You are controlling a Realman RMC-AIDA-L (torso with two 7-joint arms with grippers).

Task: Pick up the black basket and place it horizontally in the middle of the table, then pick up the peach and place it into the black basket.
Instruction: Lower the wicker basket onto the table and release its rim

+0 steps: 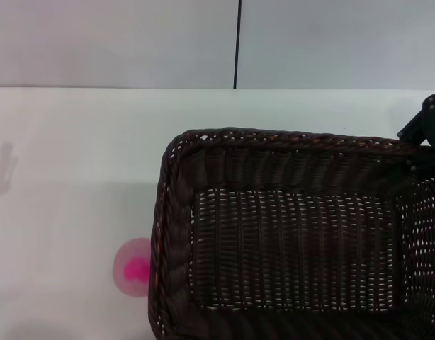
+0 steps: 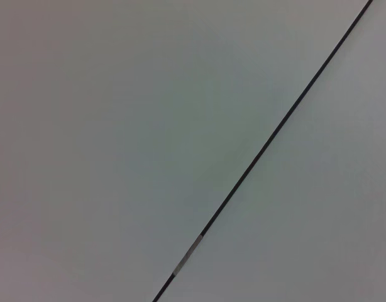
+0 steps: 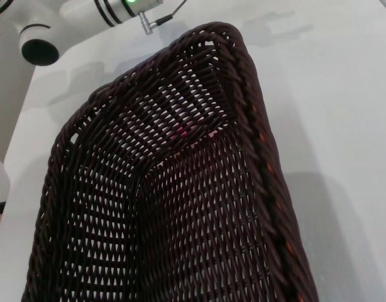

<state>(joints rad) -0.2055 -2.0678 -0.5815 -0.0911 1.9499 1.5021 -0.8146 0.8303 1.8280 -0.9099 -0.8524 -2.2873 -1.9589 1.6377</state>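
On the table (image 1: 69, 163), black basket (image 1: 176, 212) beside peach (image 1: 134, 267).

One basket (image 1: 176, 234), dark woven wicker. One peach (image 1: 134, 268), pink with a magenta blotch. One white table (image 1: 76, 156). One gripper (image 1: 426, 127) partly in view, at the basket's far right corner.

The black basket (image 1: 295, 241) fills the table (image 1: 76, 156) from 3 to 6 o'clock; the peach (image 1: 134, 267) touches its 9 o'clock wall. Bare table lies from 9 to 12 o'clock.
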